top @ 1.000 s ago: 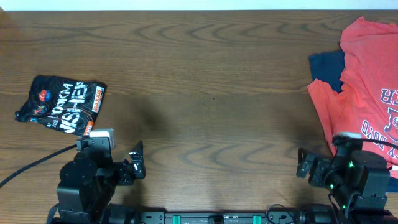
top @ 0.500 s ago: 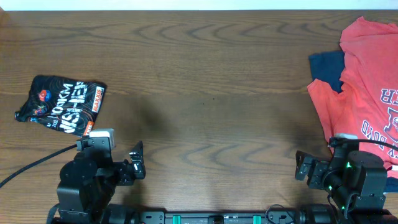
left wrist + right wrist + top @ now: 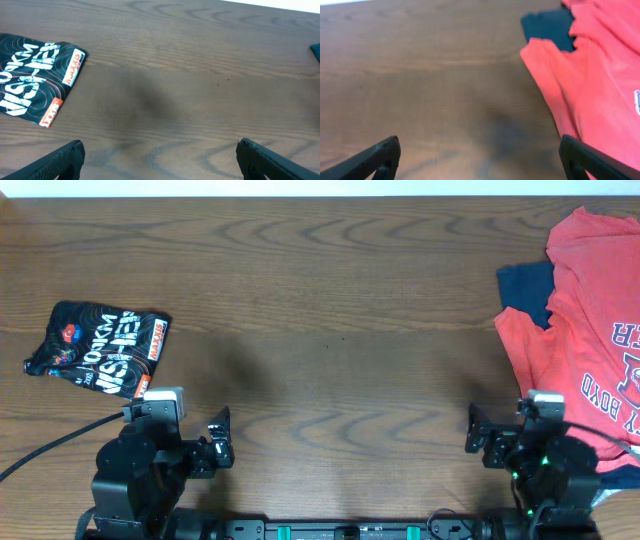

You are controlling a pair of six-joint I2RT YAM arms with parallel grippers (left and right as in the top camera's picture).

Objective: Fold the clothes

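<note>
The clothes, a black sports shirt point(image 3: 100, 350) with white lettering and fine line pattern, lie as a small folded bundle at the table's left side. The left wrist view catches its corner point(image 3: 32, 75) at upper left. My left gripper point(image 3: 220, 438) hovers near the front edge, to the right of and below the bundle, well apart from it. Its fingers stand wide open over bare wood point(image 3: 160, 147). My right gripper point(image 3: 474, 430) is open too, near the front right, with nothing between its fingers point(image 3: 479, 142).
A red T-shirt point(image 3: 585, 330) with white lettering lies spread at the right edge, just right of my right gripper point(image 3: 600, 85). A navy cloth point(image 3: 528, 288) peeks out from under its left side point(image 3: 547, 27). A black cable point(image 3: 50, 445) runs off to the left.
My right arm has shifted a little to the left and away from the front edge, still open. The left arm and the shirts have not moved.
</note>
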